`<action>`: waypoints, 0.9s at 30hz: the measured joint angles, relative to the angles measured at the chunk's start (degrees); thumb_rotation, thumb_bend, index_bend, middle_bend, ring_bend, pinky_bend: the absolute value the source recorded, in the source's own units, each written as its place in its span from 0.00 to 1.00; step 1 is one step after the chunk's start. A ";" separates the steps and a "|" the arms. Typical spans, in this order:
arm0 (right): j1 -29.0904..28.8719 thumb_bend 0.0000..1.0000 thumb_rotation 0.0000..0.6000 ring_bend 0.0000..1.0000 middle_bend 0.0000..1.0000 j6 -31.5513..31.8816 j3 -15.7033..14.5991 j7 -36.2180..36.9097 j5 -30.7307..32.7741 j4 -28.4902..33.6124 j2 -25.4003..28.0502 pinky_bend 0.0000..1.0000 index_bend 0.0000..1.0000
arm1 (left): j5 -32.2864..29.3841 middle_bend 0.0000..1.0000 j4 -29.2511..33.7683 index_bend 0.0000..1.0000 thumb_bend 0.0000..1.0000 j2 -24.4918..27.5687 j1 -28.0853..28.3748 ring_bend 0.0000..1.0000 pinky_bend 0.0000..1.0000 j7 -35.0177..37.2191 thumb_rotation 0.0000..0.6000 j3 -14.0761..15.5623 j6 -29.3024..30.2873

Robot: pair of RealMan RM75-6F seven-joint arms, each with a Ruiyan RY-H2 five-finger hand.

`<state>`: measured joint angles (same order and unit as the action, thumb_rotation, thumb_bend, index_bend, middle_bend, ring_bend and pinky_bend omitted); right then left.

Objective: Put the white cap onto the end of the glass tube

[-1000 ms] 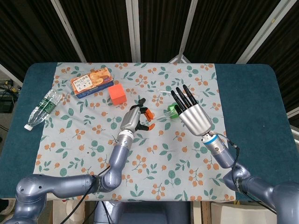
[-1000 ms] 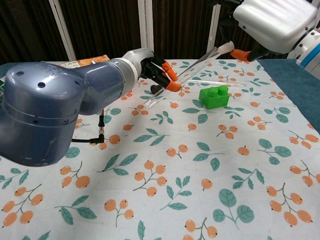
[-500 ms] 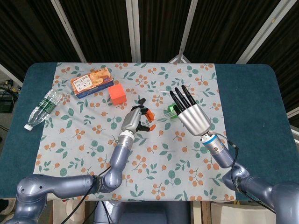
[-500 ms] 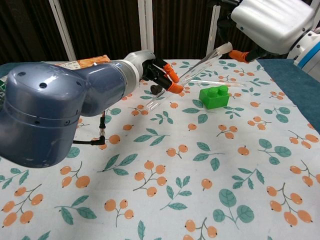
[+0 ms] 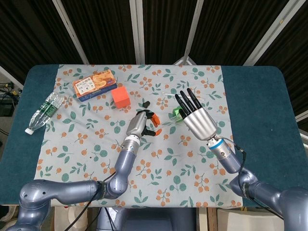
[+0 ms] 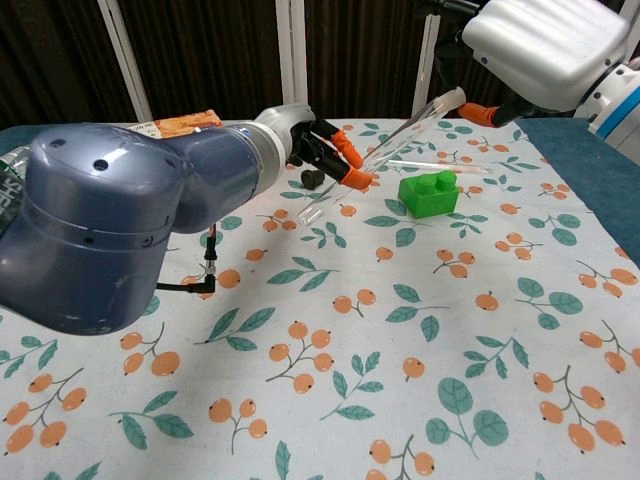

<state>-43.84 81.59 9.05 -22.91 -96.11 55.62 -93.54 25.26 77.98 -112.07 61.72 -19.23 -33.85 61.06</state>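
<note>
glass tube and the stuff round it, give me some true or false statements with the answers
1. The left hand holds the glass tube tilted, off the table. True.
2. The white cap sits at the tube's upper end, near the right hand. True.
3. The green brick is stacked on the orange cube. False: it lies on the cloth by itself, apart from the cube.
4. The plastic bottle stands upright beside the tube. False: it lies on its side at the table's left edge.
5. The snack box lies behind the orange cube. True.
</note>
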 measured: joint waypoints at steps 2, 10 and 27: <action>0.01 0.44 1.00 0.02 0.17 0.06 0.00 0.05 0.01 0.04 -0.01 0.00 0.59 | -0.28 0.54 0.01 0.58 0.67 -0.02 0.08 0.12 0.00 -0.11 1.00 -0.08 0.00; -0.05 0.44 1.00 0.02 0.17 0.14 -0.18 0.02 -0.25 0.28 0.08 0.00 0.59 | -1.18 0.54 0.29 0.58 0.67 0.05 0.63 0.12 0.00 -1.01 1.00 -0.26 -0.04; 0.12 0.44 1.00 0.02 0.17 0.52 -0.63 -0.26 -0.86 1.52 0.31 0.00 0.59 | -2.08 0.54 1.57 0.58 0.67 0.31 1.34 0.12 0.00 -2.24 1.00 -0.25 0.69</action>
<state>-43.72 82.10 8.42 -23.17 -96.97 57.14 -93.23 23.18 79.55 -111.76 63.06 -21.47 -34.11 61.75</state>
